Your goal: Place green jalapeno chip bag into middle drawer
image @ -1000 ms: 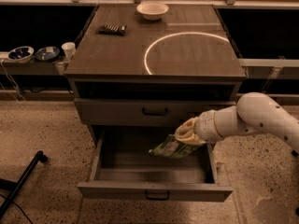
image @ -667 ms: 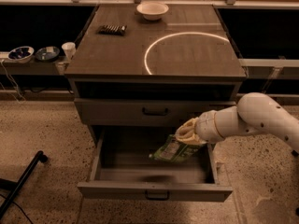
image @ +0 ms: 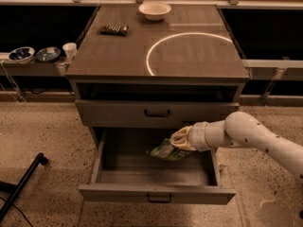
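Observation:
The green jalapeno chip bag [image: 165,151] is a small crinkly light-green bag hanging inside the open middle drawer [image: 156,193], in its right half. I cannot tell whether it touches the drawer floor. The drawer is pulled far out, with its grey front and dark handle nearest the camera. My gripper [image: 182,139] reaches in from the right on a white arm [image: 255,136], sits just above the drawer's right side, and is shut on the bag's upper right end.
The upper drawer front [image: 157,112] is closed above. On the cabinet top [image: 118,56] stand a white bowl [image: 155,11] and a dark ridged snack bar [image: 114,30]. Two bowls [image: 21,54] and a white cup [image: 69,50] sit on a left shelf. A black pole [image: 21,186] lies at lower left.
The bag and gripper have shifted slightly left and lower inside the drawer. The drawer has not moved.

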Controlling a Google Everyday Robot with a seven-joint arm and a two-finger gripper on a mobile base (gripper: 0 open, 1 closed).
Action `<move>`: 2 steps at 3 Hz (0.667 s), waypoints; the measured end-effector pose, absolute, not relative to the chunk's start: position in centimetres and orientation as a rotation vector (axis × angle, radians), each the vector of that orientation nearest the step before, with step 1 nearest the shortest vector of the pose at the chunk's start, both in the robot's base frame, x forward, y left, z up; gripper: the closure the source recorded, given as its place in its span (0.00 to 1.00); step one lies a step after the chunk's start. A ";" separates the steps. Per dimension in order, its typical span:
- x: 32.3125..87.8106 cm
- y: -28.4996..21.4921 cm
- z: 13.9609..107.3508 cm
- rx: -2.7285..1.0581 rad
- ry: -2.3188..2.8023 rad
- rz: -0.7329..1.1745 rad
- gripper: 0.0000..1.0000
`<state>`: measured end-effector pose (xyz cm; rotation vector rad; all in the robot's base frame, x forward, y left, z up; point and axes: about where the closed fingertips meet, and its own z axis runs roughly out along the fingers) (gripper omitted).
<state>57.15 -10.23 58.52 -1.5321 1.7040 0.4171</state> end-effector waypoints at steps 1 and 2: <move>58.7 -9.4 56.4 -1.485 1.657 0.338 1.00; 59.8 -8.1 54.7 -1.472 1.611 0.296 1.00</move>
